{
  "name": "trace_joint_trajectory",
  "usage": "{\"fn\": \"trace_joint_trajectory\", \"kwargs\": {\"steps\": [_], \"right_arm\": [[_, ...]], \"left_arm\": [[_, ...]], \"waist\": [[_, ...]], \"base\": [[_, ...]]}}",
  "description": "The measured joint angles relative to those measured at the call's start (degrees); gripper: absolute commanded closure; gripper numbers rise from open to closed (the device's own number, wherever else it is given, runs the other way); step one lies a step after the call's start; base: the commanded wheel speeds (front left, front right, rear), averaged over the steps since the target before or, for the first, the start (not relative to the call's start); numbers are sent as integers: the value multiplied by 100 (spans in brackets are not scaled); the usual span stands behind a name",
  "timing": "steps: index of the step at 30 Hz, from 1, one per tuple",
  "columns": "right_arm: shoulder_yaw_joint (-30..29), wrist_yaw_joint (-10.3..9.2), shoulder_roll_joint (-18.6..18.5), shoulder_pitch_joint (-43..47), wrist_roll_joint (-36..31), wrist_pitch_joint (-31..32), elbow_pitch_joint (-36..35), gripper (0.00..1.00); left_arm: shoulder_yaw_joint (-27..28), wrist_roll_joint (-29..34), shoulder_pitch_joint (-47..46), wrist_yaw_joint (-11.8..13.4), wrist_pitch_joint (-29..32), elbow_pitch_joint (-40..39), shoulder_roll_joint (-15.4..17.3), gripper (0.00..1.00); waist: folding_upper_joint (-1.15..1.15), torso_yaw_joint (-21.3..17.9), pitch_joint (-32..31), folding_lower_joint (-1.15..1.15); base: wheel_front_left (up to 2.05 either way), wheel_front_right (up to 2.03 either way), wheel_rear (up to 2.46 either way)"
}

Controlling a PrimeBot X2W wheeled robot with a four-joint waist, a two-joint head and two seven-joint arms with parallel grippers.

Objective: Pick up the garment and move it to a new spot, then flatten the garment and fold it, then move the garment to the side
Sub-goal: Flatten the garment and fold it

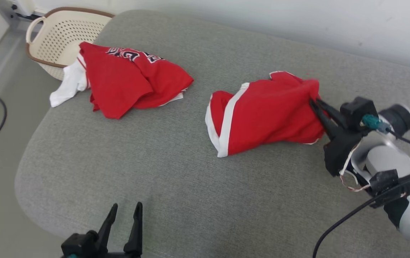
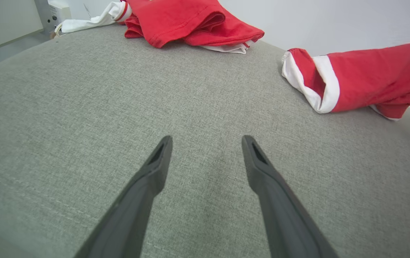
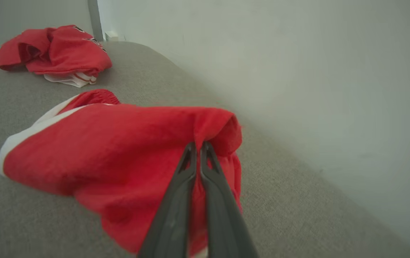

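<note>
Right jaws clamped on red garment (image 1: 262,114) edge, tips partly hidden in fold. Left jaws wide, empty.

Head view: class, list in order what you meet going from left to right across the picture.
black cable → cream basket → crumpled red garment → red shorts → right end effector

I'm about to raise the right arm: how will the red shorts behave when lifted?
Likely floppy: the red shorts bunch into soft folds where the right gripper pinches one edge, so the rest should hang and drape. Probably light: it looks like thin fabric. The fingers hold only a small fold, so a quick lift might slip it.
</note>
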Motion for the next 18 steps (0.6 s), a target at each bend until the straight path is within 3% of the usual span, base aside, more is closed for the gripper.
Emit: {"fn": "trace_joint_trajectory", "kwargs": {"steps": [1,2,3,10,18], "right_arm": [[3,0,-3,95,46,0,37,8],[-19,0,7,159,99,0,70,8],[-64,0,19,217,162,-1,129,0],[-906,0,56,801,379,-1,259,0],[-1793,0,354,1146,-193,-1,-153,0]], "left_arm": [[-1,3,-33,1,0,0,0,0],[11,11,-75,0,0,0,3,0],[31,32,-105,0,0,-2,2,0],[120,105,-93,-34,0,43,2,0],[192,160,59,-43,0,86,0,0]], "waist": [[0,-34,19,0],[0,-69,34,0],[0,-104,46,0],[-1,-308,-77,-1],[-1,-456,-360,-1]], "base": [[0,0,0],[0,0,0],[0,0,0],[0,0,0],[0,0,0]]}}
